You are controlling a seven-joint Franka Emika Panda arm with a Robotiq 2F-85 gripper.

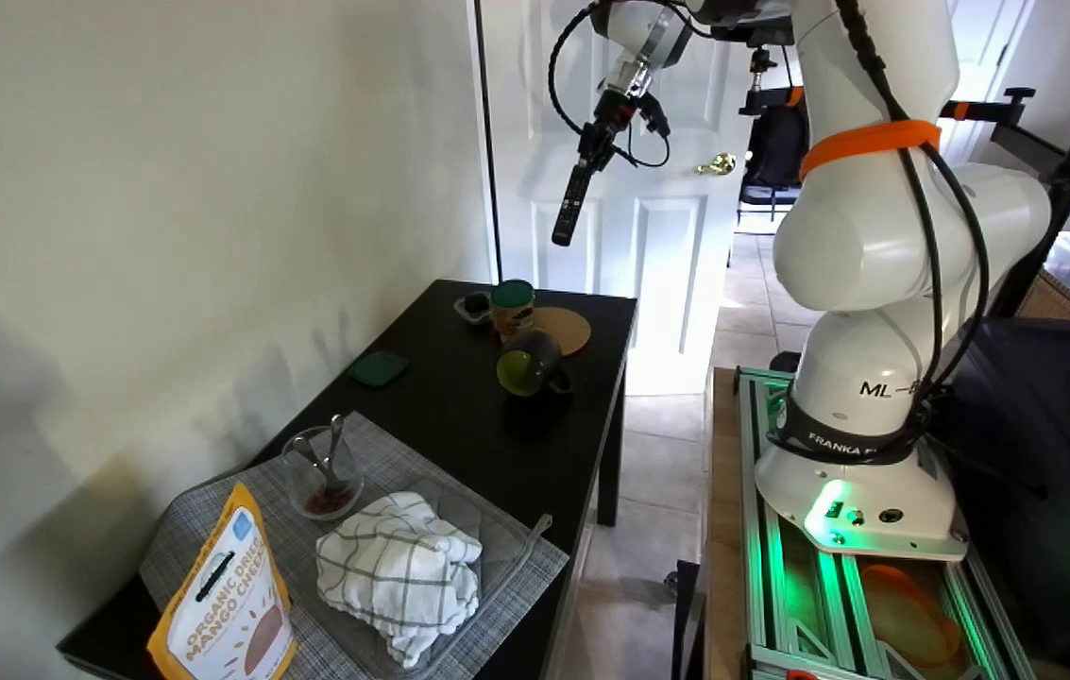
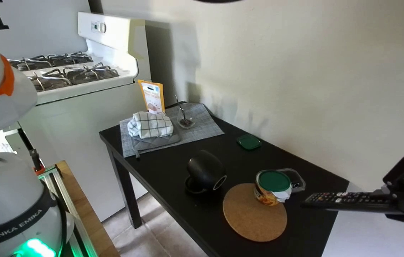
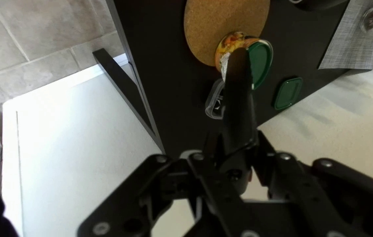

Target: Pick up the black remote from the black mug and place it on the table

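The black remote [image 1: 569,206] is held by one end in my gripper [image 1: 593,151] and hangs slanting down, well above the far end of the table. In an exterior view my gripper [image 2: 396,203] is at the right edge, shut on the remote [image 2: 344,201]. In the wrist view the remote [image 3: 239,102] points away from between the fingers [image 3: 235,146]. The black mug [image 2: 205,169] lies on its side on the black table [image 2: 230,157], its green inside showing in an exterior view [image 1: 521,371]. The mug [image 3: 321,4] is partly cut off in the wrist view.
A green-lidded tub [image 2: 271,185] stands on a round cork board [image 2: 251,221], beside a clear plastic box [image 2: 296,180]. A green lid [image 1: 379,367] lies near the wall. A grey mat [image 2: 202,132] bears a checked cloth [image 1: 402,567], a glass with spoons [image 1: 322,482] and a pouch [image 1: 232,604].
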